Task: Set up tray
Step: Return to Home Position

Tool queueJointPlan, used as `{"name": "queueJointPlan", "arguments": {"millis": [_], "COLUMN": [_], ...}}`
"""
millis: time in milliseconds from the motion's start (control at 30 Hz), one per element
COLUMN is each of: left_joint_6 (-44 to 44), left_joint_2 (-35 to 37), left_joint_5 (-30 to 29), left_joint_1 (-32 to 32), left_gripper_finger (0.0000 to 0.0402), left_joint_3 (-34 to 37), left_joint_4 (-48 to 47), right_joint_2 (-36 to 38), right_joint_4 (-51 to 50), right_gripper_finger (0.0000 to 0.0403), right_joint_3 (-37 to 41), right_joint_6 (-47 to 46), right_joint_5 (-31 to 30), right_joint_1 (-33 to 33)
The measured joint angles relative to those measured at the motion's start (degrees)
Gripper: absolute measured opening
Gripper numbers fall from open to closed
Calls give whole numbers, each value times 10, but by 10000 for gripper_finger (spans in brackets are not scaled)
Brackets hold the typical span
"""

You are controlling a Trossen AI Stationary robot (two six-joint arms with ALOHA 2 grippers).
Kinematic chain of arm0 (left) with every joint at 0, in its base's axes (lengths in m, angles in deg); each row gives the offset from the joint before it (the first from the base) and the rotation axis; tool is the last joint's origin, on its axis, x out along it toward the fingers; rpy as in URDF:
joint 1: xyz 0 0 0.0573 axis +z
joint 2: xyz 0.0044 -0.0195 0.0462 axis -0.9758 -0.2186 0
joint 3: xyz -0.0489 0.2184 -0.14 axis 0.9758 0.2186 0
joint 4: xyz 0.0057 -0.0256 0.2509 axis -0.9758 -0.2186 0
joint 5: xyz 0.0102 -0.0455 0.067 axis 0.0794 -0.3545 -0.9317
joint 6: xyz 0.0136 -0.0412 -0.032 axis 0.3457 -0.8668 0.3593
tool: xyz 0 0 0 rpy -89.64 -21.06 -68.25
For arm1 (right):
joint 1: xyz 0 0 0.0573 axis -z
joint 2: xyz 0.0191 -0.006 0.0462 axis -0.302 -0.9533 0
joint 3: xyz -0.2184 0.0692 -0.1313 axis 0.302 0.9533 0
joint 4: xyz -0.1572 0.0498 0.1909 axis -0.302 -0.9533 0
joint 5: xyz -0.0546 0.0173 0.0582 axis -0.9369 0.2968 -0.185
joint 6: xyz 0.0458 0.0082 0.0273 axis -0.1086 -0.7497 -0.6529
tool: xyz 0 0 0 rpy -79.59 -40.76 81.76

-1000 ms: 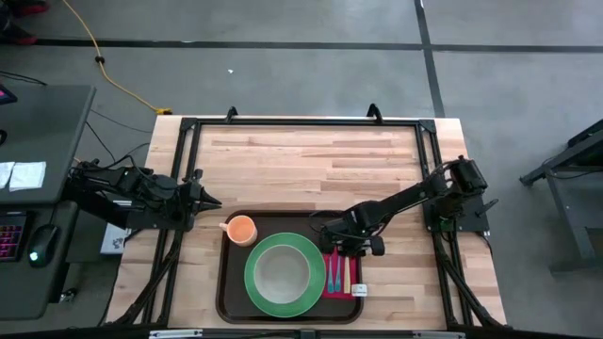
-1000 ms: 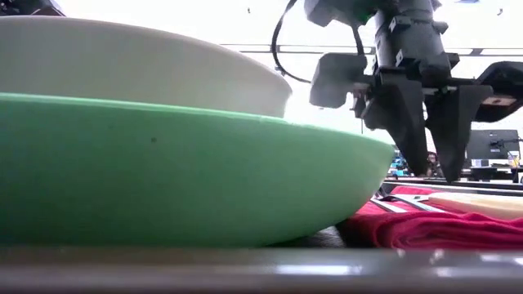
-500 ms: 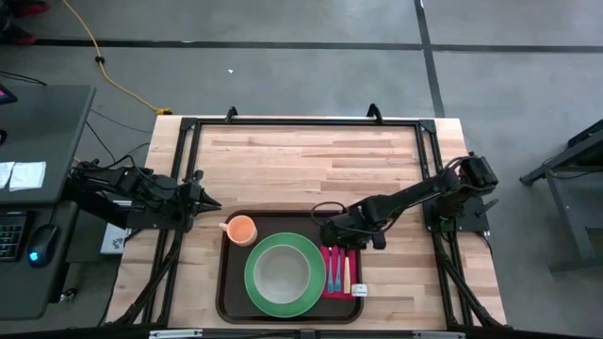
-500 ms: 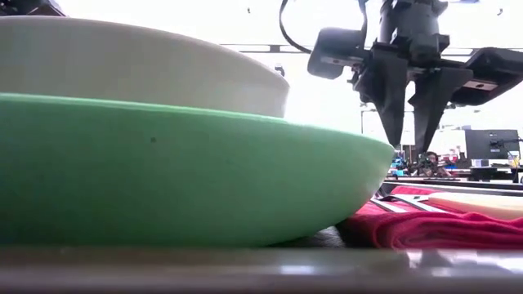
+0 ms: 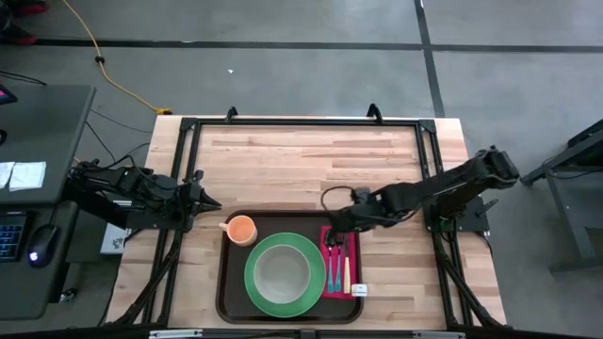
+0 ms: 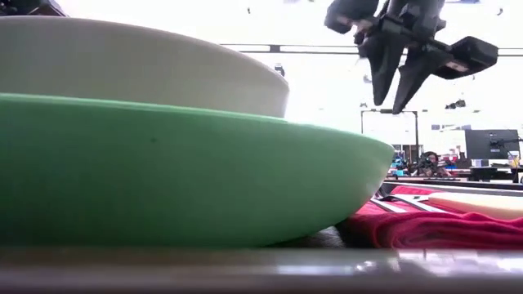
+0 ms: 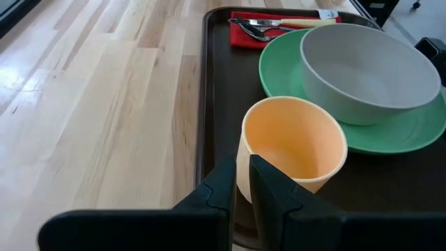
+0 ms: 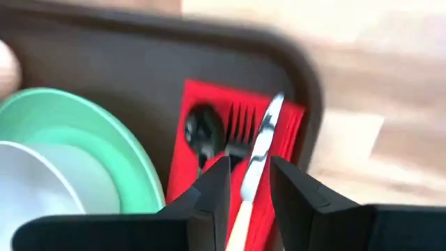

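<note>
right gripper [image 5: 334,234] lifted off napkin [image 5: 353,256], arm outstretched | fingers [image 8: 209,195] parted, empty | left gripper [image 5: 212,202] parked, slightly open

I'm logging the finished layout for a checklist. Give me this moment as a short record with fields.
tray: on the wooden table
green plate: on the tray, grey bowl in it
orange cup: upright, tray's far left corner
red napkin: on the tray, right of the plate
cutlery: spoon, fork, knife side by side on the napkin
right hand: open, empty, above the napkin's far end
left hand: slightly open, beside the tray, near the cup
</note>
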Motion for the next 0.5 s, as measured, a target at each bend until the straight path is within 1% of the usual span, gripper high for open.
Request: {"name": "queueJointPlan", "arguments": {"millis": [100, 167, 267, 500], "left_joint_6": [0, -2, -5, 20], "left_joint_2": [0, 0, 0, 0], "left_joint_5": [-1, -3, -3, 2], "left_joint_1": [0, 0, 0, 0], "left_gripper_finger": [74, 74, 74, 74], "left_joint_3": [0, 0, 0, 0], "left_joint_4": [1, 4, 23, 66], "right_joint_2": [41, 69, 112, 197], "right_joint_4": [-33, -59, -92, -96], "right_gripper_finger": [79, 79, 79, 79], "right_joint_3": [0, 0, 0, 0], "right_joint_6": [34, 54, 60, 140], "right_joint_5": [-41, -59, -92, -189], "right_joint_1": [0, 0, 0, 0]}}
